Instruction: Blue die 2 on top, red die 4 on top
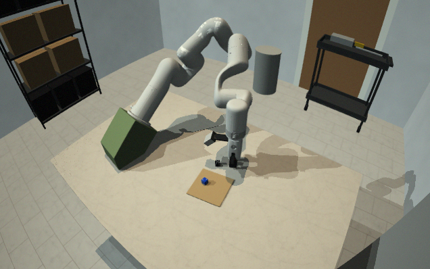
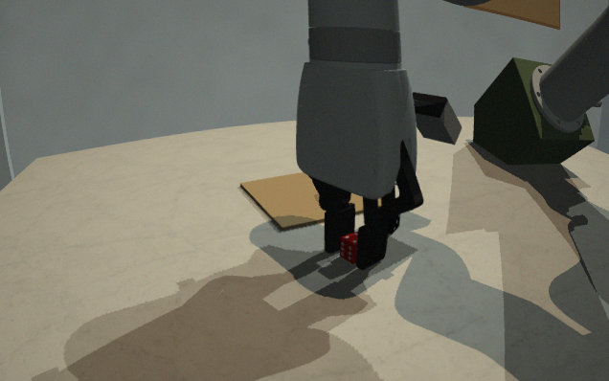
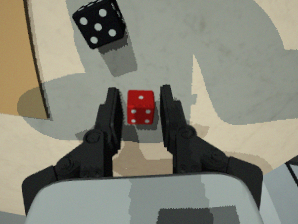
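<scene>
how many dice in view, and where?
3. Blue die on the mat; red die on the table between the gripper fingers; black die off the mat, nearby.

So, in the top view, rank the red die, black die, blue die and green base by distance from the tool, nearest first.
1. Red die: between the tool's fingers.
2. Black die: just beside it.
3. Blue die: on the mat.
4. Green base: far across the table.
</scene>
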{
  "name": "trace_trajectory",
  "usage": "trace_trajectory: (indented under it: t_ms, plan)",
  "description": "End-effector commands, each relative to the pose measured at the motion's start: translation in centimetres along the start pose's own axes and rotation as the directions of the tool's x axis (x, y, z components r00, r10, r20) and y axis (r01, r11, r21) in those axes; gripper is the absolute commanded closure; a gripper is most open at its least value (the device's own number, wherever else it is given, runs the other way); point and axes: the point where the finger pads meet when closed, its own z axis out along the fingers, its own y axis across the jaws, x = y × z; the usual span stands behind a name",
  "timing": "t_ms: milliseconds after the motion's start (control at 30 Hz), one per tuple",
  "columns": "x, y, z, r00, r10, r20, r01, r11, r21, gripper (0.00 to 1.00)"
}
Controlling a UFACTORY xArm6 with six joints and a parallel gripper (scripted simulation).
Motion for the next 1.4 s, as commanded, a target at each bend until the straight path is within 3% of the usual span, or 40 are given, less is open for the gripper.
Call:
trace_trajectory:
  t_ms: [0,133,167,1367]
  plan:
    - [-0.09,-0.04,-0.09,1.0,-0.001,0.002,0.001,1.0,0.002,0.64]
    - [-0.09,-0.04,-0.09,1.0,-0.001,0.002,0.001,1.0,0.002,0.64]
    - [-0.09,-0.04,-0.09,1.0,-0.001,0.002,0.001,1.0,0.002,0.85]
    - [-0.09,-0.04,-0.24,1.0,-0.001,0.002,0.001,1.0,0.002,0.85]
